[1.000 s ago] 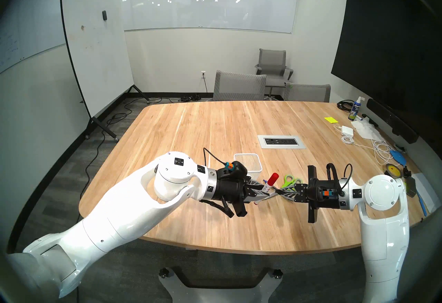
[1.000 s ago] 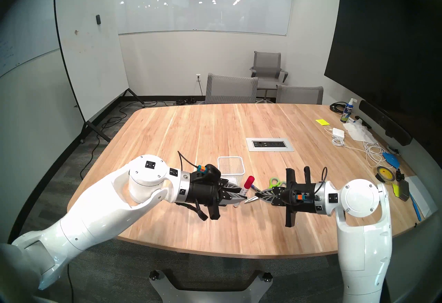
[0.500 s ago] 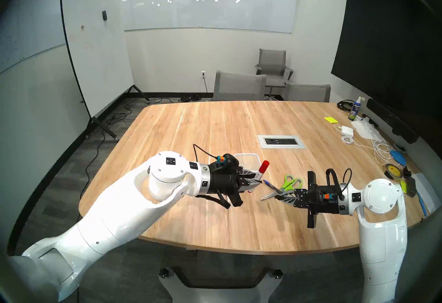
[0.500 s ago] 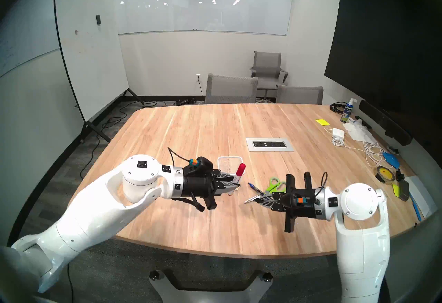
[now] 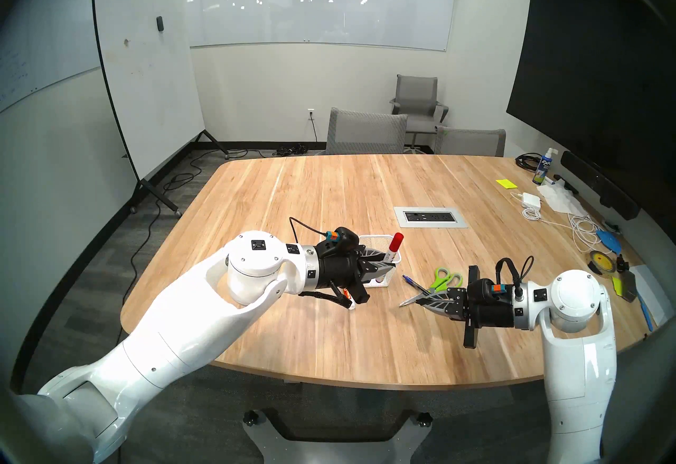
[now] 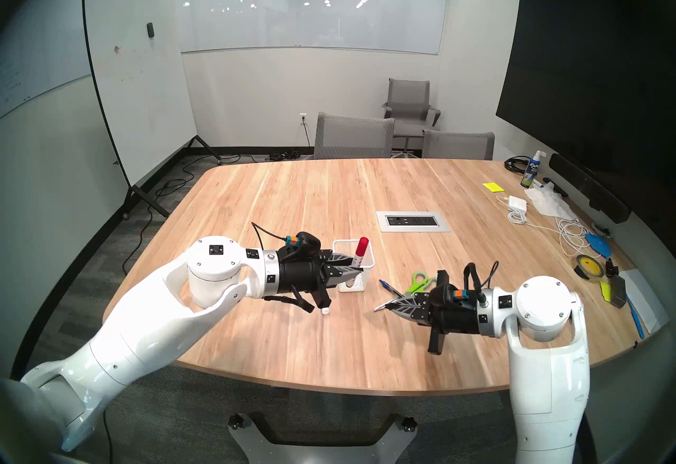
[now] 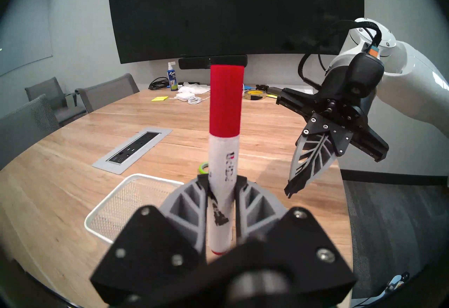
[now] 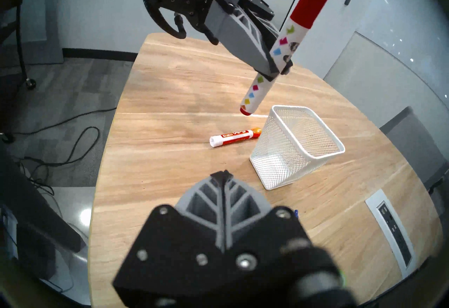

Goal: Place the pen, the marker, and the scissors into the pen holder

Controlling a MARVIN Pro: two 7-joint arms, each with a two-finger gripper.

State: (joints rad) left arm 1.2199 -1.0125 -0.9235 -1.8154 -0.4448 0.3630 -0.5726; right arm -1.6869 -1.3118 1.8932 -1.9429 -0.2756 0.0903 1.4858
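Head views
Left gripper (image 5: 380, 263): clamped on the red-capped marker (image 5: 393, 249), held near upright, cap up, beside the near-left wall of the pen holder (image 5: 387, 238).
Right gripper (image 5: 420, 300): fingers together, empty, low over the table (image 5: 329, 196), its tip near the scissors' blades.
Scissors (image 5: 444, 278): flat on the table, green handles toward the far side, just beside the right gripper.
Pen (image 5: 415, 284): blue, lying across the scissors' blades, its blue end toward the pen holder.

Left wrist view
Left gripper (image 7: 222, 186): both fingers pressed on the marker (image 7: 224, 130)'s white barrel.
Pen holder (image 7: 121, 193): white mesh rim, below and left of the marker.
Right gripper (image 7: 291, 192): fingers together, well apart from the marker.

Right wrist view
Right gripper (image 8: 222, 176): shut on nothing.
Marker (image 8: 286, 45): tilted, its lower end above the table just left of the pen holder (image 8: 315, 149), not inside it.
Orange marker (image 8: 234, 137): lying on the table, its orange end near the holder's base.
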